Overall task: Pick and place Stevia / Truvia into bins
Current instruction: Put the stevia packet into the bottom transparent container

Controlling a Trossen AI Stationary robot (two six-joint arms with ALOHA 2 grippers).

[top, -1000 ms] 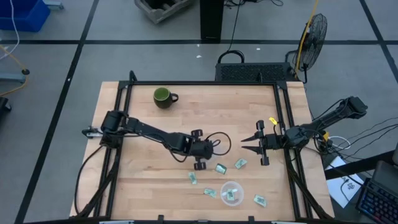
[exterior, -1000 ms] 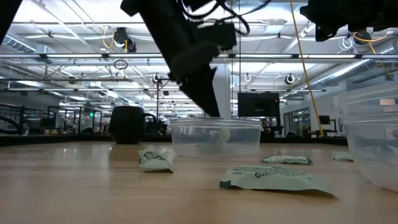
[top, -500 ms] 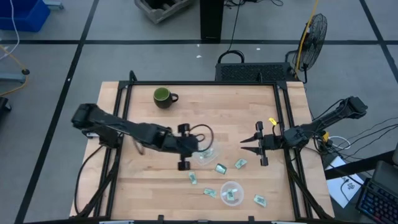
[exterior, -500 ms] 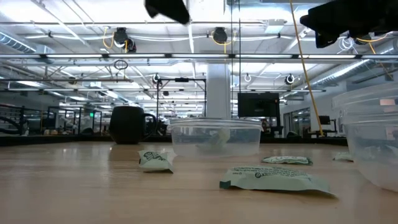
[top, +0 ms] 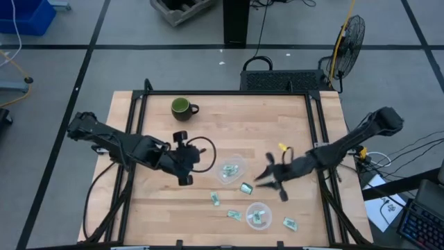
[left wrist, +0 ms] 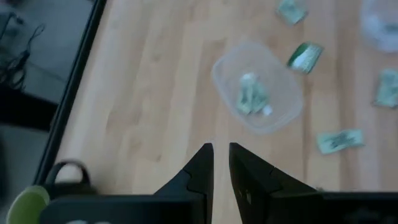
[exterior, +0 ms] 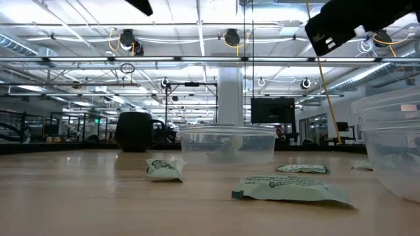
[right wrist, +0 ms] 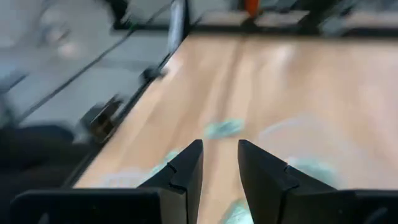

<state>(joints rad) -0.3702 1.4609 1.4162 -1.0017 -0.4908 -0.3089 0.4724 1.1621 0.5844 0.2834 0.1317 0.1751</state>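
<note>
Several light green and white Stevia packets lie flat on the wood table: (top: 246, 187), (top: 216, 199), (top: 234, 215), (top: 289, 223). One clear bin (top: 231, 169) stands mid-table with packets in it (left wrist: 252, 99). A second clear bin (top: 258, 215) near the near edge also holds a packet. My left gripper (top: 191, 158) (left wrist: 221, 149) hovers left of the mid-table bin, its fingers a narrow gap apart and holding nothing. My right gripper (top: 259, 179) (right wrist: 221, 146) is above the packets right of that bin, slightly open and holding nothing.
A dark green mug (top: 182, 107) stands near the far edge, left of centre. Black frame rails (top: 320, 160) run along the table's left and right sides. Bare wood lies between the mug and the bins. In the low view the second bin (exterior: 394, 151) stands close at the right.
My left gripper has drawn back from over the mid-table bin toward the table's left and has risen almost out of the low view. My right gripper has swung from the right rail toward the left and near edge, over the packets beside that bin. The packets and bins have stayed put.
</note>
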